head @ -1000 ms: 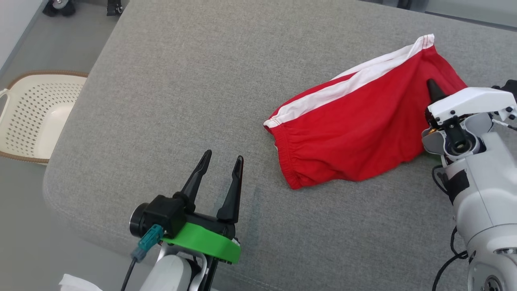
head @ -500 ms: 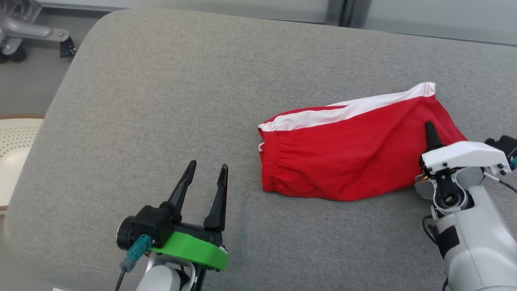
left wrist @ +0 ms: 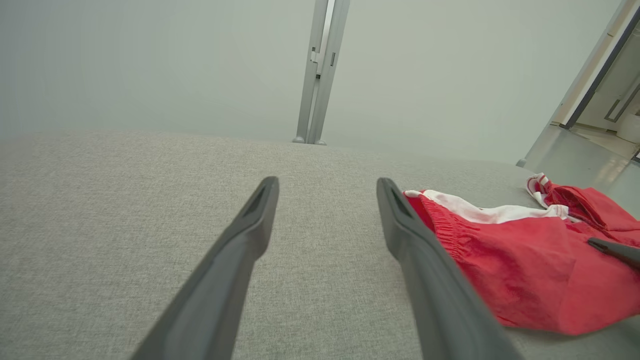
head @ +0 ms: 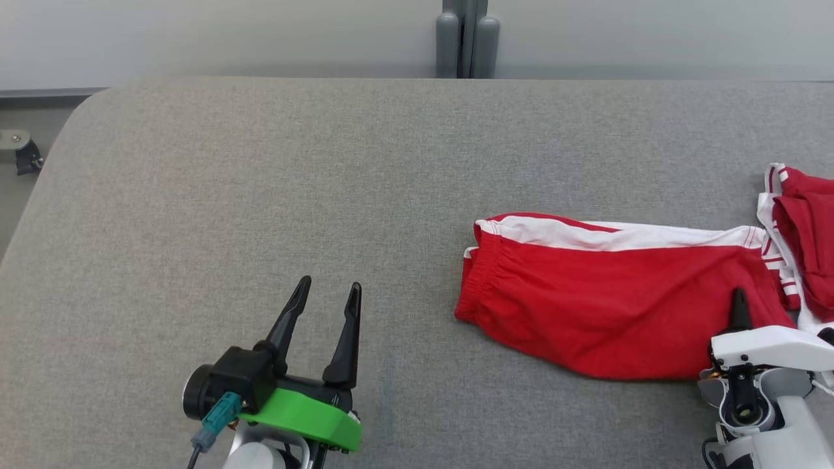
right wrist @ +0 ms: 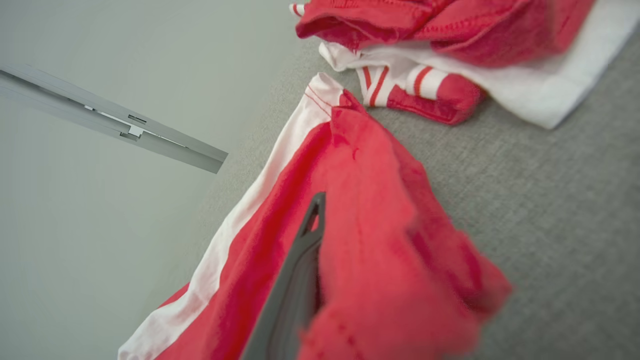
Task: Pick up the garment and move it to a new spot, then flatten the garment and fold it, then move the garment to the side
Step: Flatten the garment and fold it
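Red shorts with white side stripe (head: 606,312) | on grey fabric cushion (head: 260,195), right side, just beside second red-white garment (head: 805,241) | right gripper (head: 738,299) clamped on leg end, just finished closing | left gripper (head: 329,286) spread, idle | head swung; grasp set, release looks next

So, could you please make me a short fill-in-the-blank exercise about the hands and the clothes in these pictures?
1. The right hand is shut on a red garment with a ____ stripe.
2. The left hand is ____ and holds nothing.
3. The garment lies on a ____ fabric surface.
4. In the head view, a second garment lies to the ____ of the gripped one.

Missing words: white; open; grey; right.
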